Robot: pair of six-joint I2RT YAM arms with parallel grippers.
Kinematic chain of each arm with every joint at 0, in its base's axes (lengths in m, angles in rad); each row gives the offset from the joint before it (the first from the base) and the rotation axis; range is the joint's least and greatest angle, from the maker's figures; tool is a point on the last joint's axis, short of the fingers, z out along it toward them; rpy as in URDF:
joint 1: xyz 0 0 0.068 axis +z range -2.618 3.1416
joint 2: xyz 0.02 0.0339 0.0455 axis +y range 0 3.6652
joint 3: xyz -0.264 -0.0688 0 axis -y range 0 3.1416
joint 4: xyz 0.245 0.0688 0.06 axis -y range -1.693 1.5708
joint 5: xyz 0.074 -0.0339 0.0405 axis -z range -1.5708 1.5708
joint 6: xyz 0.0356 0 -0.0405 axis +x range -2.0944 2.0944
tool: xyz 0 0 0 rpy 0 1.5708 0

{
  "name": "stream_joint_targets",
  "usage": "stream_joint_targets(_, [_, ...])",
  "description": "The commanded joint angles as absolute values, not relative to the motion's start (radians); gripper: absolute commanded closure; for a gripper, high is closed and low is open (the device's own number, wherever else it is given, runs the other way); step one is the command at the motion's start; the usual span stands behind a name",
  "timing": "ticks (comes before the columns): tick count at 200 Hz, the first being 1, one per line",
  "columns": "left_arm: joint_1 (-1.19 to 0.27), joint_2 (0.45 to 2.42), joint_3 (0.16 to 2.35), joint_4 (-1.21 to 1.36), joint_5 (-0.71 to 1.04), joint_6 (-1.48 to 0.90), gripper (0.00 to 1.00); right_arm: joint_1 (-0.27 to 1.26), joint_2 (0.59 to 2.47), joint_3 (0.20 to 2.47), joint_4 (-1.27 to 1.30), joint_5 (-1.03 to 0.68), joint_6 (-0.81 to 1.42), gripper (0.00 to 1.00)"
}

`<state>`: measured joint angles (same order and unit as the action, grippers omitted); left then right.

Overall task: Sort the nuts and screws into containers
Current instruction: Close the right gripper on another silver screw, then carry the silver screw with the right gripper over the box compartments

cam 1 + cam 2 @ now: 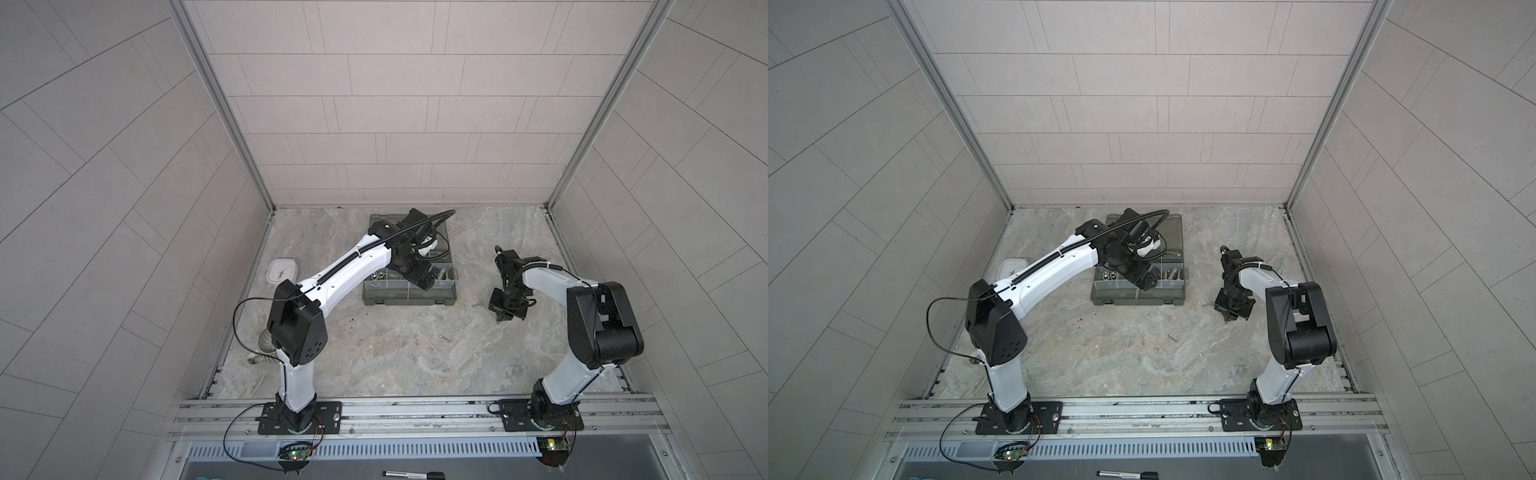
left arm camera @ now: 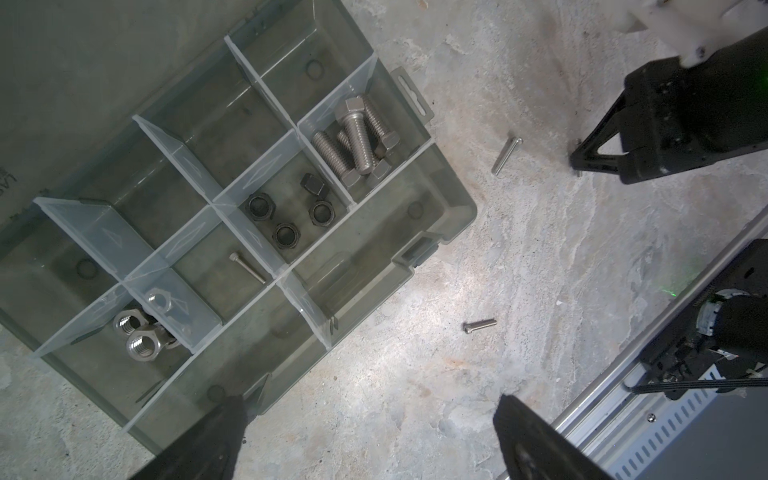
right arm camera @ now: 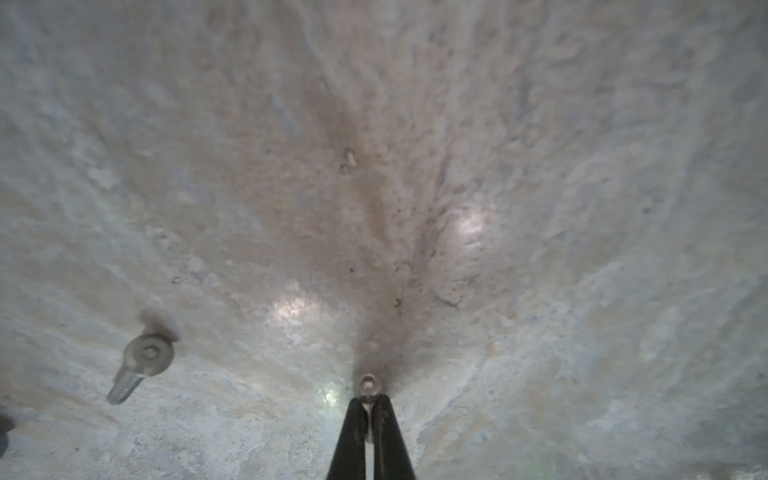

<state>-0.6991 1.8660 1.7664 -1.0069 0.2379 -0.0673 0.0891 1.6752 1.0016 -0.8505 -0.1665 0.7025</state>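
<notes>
You get flat, even light in both top views, the tiled walls (image 1: 104, 166) bowing toward the edges, while your left wrist view is sharp with a bright patch on the tabletop (image 2: 415, 299) and your right wrist view is soft, its loose screw (image 3: 141, 365) blurred, with two glare spots and a dark central shadow.
</notes>
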Motion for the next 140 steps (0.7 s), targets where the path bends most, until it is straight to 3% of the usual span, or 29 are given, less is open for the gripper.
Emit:
stream_joint_targets(1, [-0.678,1.813,1.728,-1.013,0.220,-0.080,0.00,0.102,1.626,1.063,-0.921,-0.119,0.688,1.00])
stream_joint_targets(69, [-0.597,1.717,1.615,-0.979,0.181,-0.139,0.00,0.201,1.644,1.287,-0.989,-0.137,0.673,1.00])
stream_joint_targets(140, [-0.464,1.590,1.471,-0.952,0.198,-0.190,0.00,0.404,1.891,1.687,-1.008,-0.197,0.689,1.00])
